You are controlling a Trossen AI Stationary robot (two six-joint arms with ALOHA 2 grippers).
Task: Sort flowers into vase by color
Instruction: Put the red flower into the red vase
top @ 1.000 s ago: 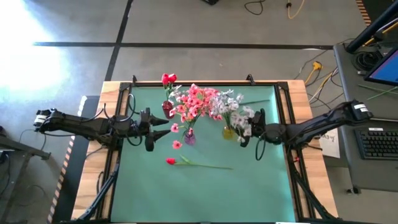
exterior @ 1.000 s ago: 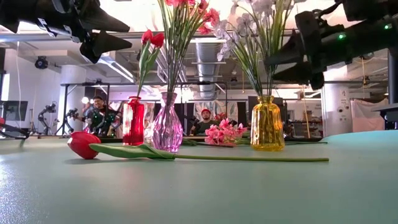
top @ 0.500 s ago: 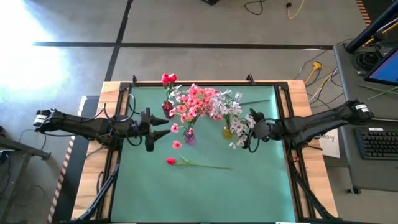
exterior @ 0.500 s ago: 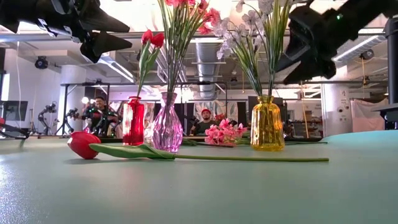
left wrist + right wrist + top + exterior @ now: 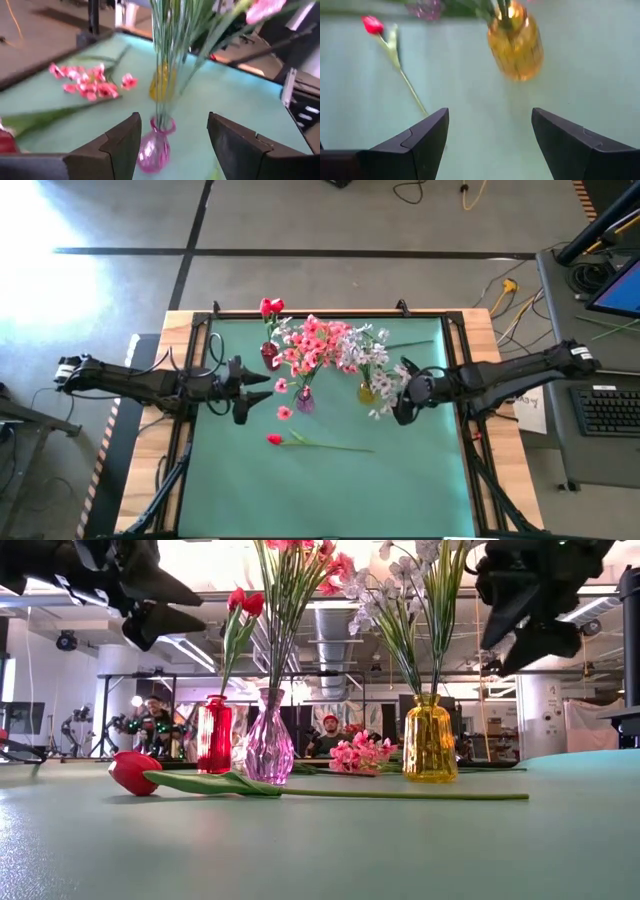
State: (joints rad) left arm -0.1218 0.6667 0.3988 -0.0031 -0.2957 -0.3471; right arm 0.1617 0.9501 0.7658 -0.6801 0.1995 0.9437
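Right gripper (image 5: 490,145) spread, empty; yellow vase (image 5: 515,45) just ahead of fingertips. Red tulip (image 5: 318,443) flat on mat, well off. Left gripper (image 5: 172,145) spread, pink vase (image 5: 155,147) beyond fingertips. Risk: tipping either vase on swing.

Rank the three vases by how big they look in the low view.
1. Yellow vase: looks widest and bulkiest.
2. Pink vase: about as tall, but narrow-necked, so close to the yellow one.
3. Red vase: slimmest.
They stand at slightly different depths, so the ranking is unsure.
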